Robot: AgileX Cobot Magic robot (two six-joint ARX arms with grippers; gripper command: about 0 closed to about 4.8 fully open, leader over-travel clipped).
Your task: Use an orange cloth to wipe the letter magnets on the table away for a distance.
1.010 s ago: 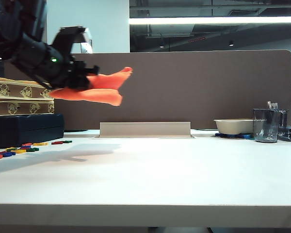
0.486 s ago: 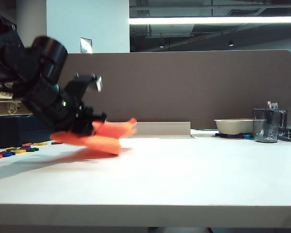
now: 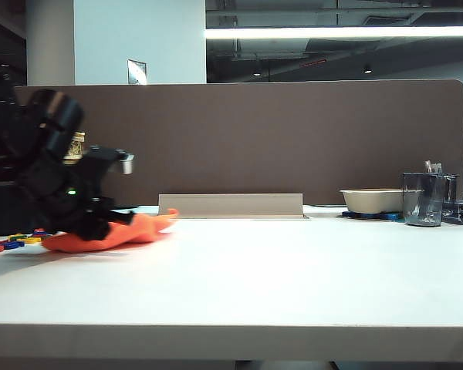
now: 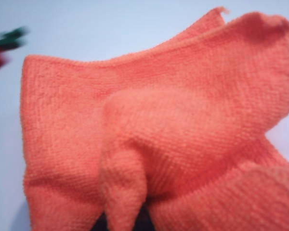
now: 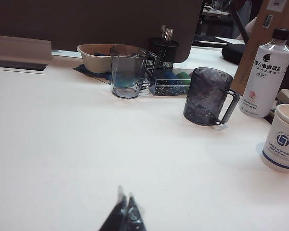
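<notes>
The orange cloth (image 3: 112, 233) lies bunched on the white table (image 3: 278, 270) at the left, and my left gripper (image 3: 100, 227) is shut on it from above. In the left wrist view the orange cloth (image 4: 159, 134) fills the frame and hides the fingers. The letter magnets (image 3: 15, 242) lie just left of the cloth on the table; a red and a green one (image 4: 5, 43) show blurred at the frame's edge. My right gripper (image 5: 124, 197) is shut, empty, hovering over bare table; it does not show in the exterior view.
A brown partition (image 3: 293, 139) runs along the table's back, with a grey cable tray (image 3: 231, 205) in front. At the right stand a bowl (image 3: 370, 200), a clear cup (image 5: 128, 71), a dark mug (image 5: 208, 96), a bottle (image 5: 266, 72) and a paper cup (image 5: 284, 138). Stacked boxes (image 3: 0, 208) sit behind the magnets.
The left arm has come down and moved left with the cloth, from mid-air to resting on the table beside the magnets. The gripper stayed shut.
</notes>
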